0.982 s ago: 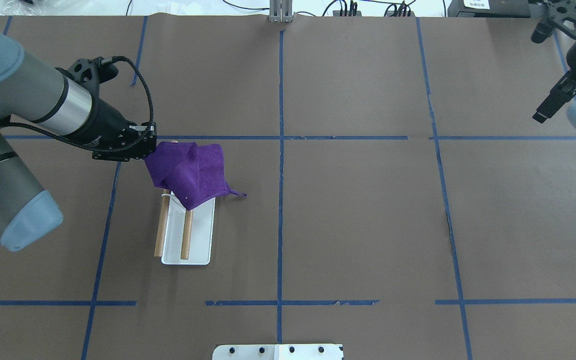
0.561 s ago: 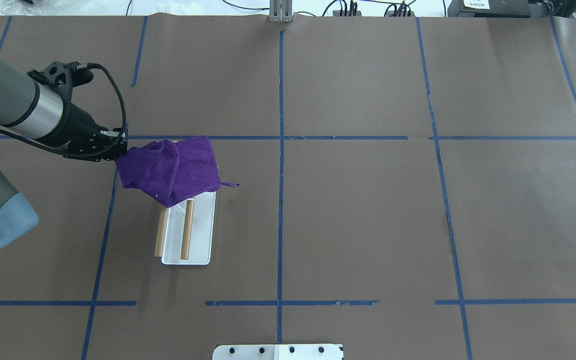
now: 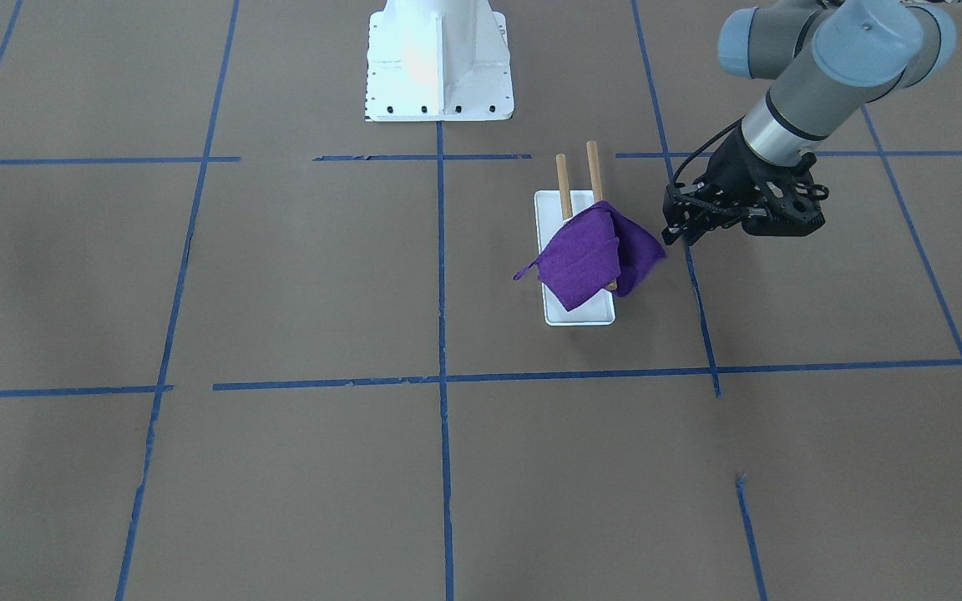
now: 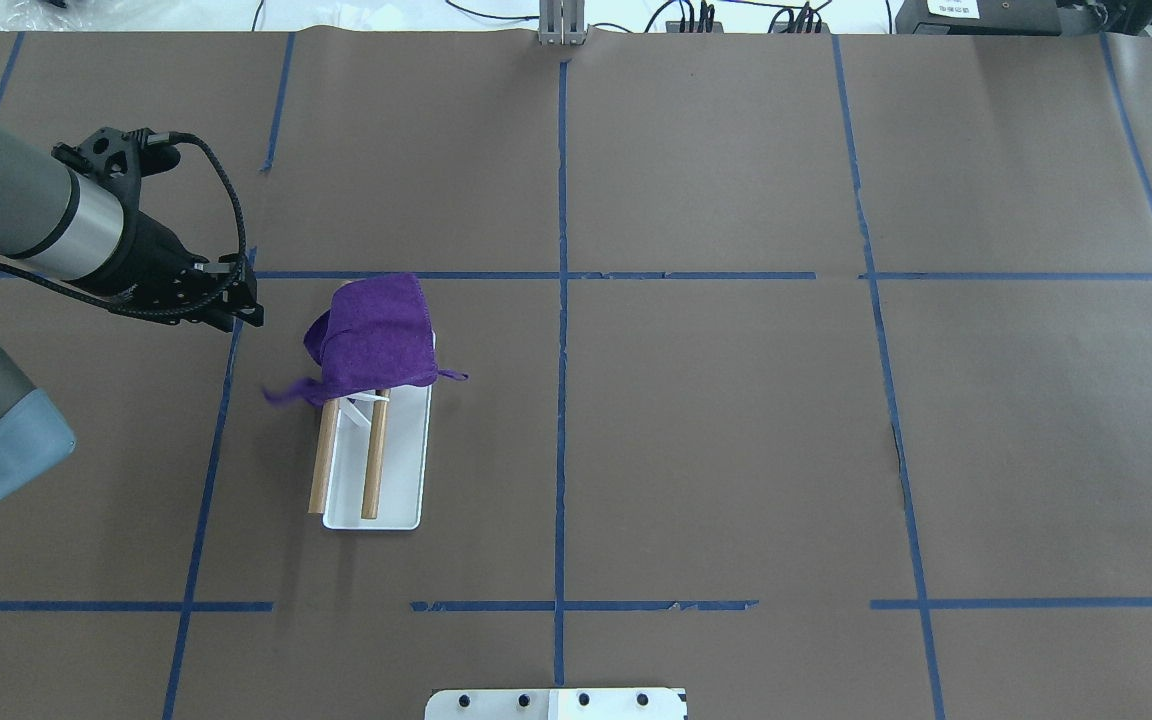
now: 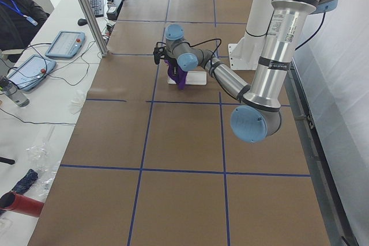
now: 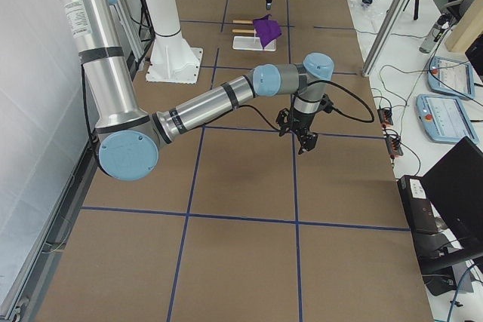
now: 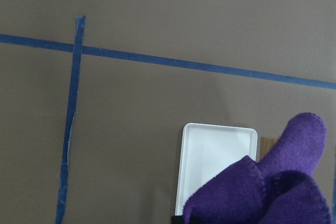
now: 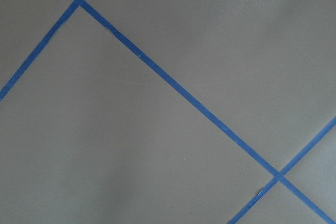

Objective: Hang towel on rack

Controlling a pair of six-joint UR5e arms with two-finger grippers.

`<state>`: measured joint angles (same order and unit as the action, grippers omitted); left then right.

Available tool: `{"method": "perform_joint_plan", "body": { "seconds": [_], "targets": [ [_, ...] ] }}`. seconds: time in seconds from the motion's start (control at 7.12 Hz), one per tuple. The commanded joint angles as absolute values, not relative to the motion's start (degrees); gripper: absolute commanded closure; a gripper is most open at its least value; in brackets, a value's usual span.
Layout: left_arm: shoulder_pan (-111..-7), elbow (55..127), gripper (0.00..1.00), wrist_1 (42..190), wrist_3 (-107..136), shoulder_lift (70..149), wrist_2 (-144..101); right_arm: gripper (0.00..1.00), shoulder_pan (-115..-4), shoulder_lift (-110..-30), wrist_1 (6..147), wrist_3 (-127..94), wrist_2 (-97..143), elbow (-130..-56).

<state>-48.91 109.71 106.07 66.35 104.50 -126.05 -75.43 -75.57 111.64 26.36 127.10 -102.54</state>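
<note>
- Apparently the step in hand was the let-go: the left gripper hung just beside the towel, apart from it, with its jaws seemingly parted and holding nothing
- Bunched and purple, the towel lay over both wooden rods of the rack, at the end farther from the robot, with one corner trailing off on the gripper's side
- Done well, the retreat would go up and away from that trailing corner, since a snag could drag the cloth off or tip the light stand
- The right gripper hung well apart over bare table; its jaws were wide open
- Brown paper covered the table, gridded with blue tape, and the white pedestal was bolted at the robot's edge
- Off the table's far edge, a control tablet lay on a side bench
</note>
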Motion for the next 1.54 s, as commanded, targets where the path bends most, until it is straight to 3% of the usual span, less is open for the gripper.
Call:
{"method": "perform_joint_plan", "body": {
  "seconds": [0.0,0.42,0.98,1.4],
  "targets": [
    [-49.3,109.78,0.0,106.08,66.1,104.59,-125.95,0.0,-75.59,-75.67,111.88,26.28,126.92,-102.57],
    [-53.15,110.47,0.0,101.11,48.52,102.14,-125.95,0.0,-82.77,-83.81,111.45,20.14,127.26,-102.39],
    [-69.38,106.9,0.0,92.99,5.55,95.29,-126.04,0.0,-90.08,-96.39,103.21,17.78,131.83,-102.66],
    [-83.02,103.71,0.0,93.16,-7.02,88.62,-126.21,0.01,-90.44,-100.27,94.51,10.92,132.1,-102.39]
  ]
}}
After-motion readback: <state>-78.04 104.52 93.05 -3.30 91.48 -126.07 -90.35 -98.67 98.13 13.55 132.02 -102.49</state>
